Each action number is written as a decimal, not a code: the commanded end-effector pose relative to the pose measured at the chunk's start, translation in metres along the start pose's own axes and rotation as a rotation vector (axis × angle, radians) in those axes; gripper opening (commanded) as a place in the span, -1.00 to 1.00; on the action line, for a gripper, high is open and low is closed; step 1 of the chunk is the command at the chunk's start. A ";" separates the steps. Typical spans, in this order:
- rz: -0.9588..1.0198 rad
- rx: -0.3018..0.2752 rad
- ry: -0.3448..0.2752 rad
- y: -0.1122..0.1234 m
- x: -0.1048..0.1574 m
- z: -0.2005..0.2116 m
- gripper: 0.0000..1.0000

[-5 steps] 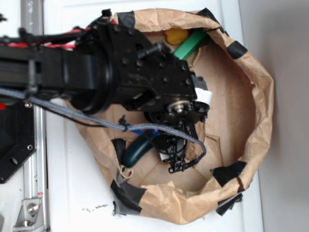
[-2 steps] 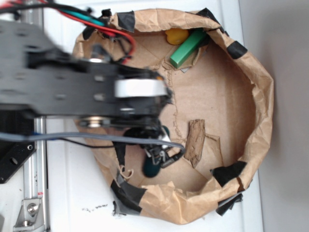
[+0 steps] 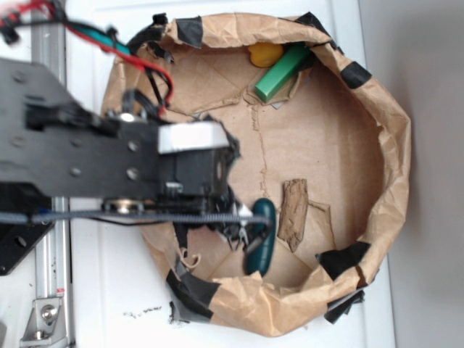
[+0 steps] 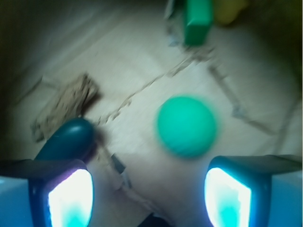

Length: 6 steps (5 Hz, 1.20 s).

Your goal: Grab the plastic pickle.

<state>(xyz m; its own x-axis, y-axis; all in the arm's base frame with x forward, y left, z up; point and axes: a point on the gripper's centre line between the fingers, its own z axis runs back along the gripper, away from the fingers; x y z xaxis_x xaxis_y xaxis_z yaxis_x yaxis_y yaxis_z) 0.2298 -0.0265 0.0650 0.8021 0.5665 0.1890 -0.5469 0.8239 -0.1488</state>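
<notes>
The plastic pickle [image 3: 261,235] is dark teal, glossy and elongated. It lies on the brown paper floor of the bag near the front rim. In the wrist view the pickle [image 4: 66,139] sits just beyond the left fingertip [image 4: 68,194], outside the gap. My gripper [image 4: 149,177] is open, with only bare paper between its fingers. In the exterior view the gripper [image 3: 241,232] hangs right beside the pickle's left side. A pale green ball [image 4: 187,125] rests ahead of the right finger; the arm hides it in the exterior view.
A bright green block [image 3: 279,72] and a yellow piece [image 3: 264,52] lie at the far end of the bag. A torn cardboard scrap [image 3: 293,214] lies right of the pickle. The crumpled paper bag wall [image 3: 395,145] with black tape rings everything.
The arm has drawn back to the left and its wrist has turned. The pickle has shifted right across the bag floor and now lies beside the open fingers.
</notes>
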 end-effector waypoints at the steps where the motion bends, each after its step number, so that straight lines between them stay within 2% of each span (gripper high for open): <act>1: 0.036 -0.093 -0.009 -0.035 -0.004 -0.002 1.00; 2: 0.133 -0.036 -0.001 -0.046 0.000 -0.007 1.00; 3: 0.188 -0.019 0.034 -0.057 0.002 -0.024 1.00; 4: 0.172 -0.012 0.111 -0.060 -0.015 -0.053 1.00; 5: 0.131 0.040 0.147 -0.051 -0.040 -0.070 -0.07; 6: 0.153 0.031 0.156 -0.034 -0.043 -0.068 -1.00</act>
<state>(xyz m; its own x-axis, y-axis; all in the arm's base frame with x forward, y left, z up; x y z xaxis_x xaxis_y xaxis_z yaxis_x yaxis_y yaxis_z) 0.2510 -0.0720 0.0107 0.7502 0.6596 0.0460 -0.6468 0.7465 -0.1562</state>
